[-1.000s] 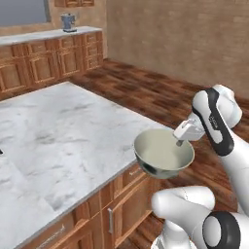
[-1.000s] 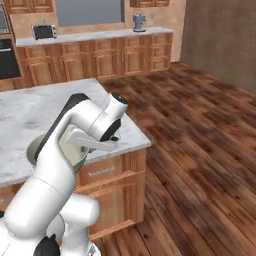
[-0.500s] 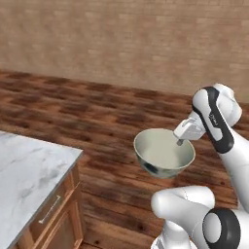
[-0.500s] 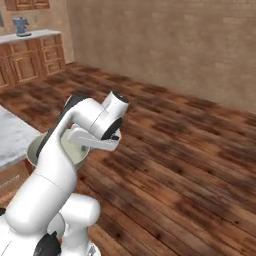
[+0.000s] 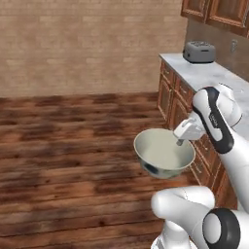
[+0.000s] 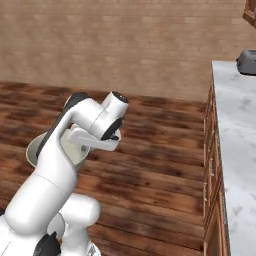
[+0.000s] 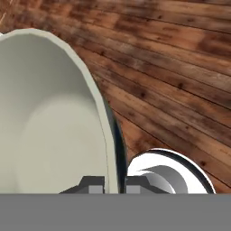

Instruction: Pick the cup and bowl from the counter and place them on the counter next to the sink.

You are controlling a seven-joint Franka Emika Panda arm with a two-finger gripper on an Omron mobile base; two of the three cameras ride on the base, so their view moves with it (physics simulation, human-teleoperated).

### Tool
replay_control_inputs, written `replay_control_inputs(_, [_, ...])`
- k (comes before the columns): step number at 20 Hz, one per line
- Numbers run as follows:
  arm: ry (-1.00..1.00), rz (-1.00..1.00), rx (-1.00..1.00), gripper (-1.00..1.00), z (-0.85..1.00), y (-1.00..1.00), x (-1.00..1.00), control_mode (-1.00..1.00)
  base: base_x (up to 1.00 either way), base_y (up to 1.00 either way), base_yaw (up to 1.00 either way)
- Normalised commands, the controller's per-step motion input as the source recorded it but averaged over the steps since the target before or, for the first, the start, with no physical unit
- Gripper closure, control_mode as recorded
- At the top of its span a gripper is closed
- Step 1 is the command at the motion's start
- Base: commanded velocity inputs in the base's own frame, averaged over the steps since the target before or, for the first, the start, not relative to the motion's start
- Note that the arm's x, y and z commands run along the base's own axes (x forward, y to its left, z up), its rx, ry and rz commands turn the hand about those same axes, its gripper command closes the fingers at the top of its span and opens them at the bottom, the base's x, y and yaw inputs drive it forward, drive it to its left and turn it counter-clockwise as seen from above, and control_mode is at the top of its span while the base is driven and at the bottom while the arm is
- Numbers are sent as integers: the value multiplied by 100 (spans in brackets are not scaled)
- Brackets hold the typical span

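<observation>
The bowl (image 5: 162, 154), grey-olive outside and pale cream inside, hangs in the air above the wooden floor, in front of the robot's base. My gripper (image 5: 180, 141) is shut on its right rim, one finger inside and one outside. In the hand view the bowl (image 7: 45, 122) takes up the left half, its wall passing between the fingertips (image 7: 92, 183) of my gripper (image 7: 113, 183). From the right base view the bowl (image 6: 33, 150) peeks out behind the arm. The cup and the sink are out of view. A counter (image 5: 214, 73) of white marble runs along the right.
A grey toaster (image 5: 199, 51) stands on that counter (image 6: 235, 115), with wooden cabinets (image 5: 175, 95) below and wall cabinets (image 5: 214, 12) above. A brick wall (image 6: 115, 45) closes the far side. Wooden floor (image 5: 68, 146) spreads open to the left and ahead.
The whole picture has swung: the base has turned, the marble island has left the views and the counter with the toaster has come in on the right. The bowl stays in the gripper.
</observation>
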Motion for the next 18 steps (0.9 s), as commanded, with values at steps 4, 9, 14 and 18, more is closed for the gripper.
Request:
replay_control_inputs(4, [0, 0, 0, 100, 0, 0, 0, 100, 0, -72, -71])
replay_control_inputs(9, [0, 0, 0, 100, 0, 0, 0, 100, 0, -72, -66])
replay_control_inputs(14, [0, 0, 0, 100, 0, 0, 0, 100, 0, -24, -48])
replay_control_inputs(18, [0, 0, 0, 100, 0, 0, 0, 100, 0, -8, -46])
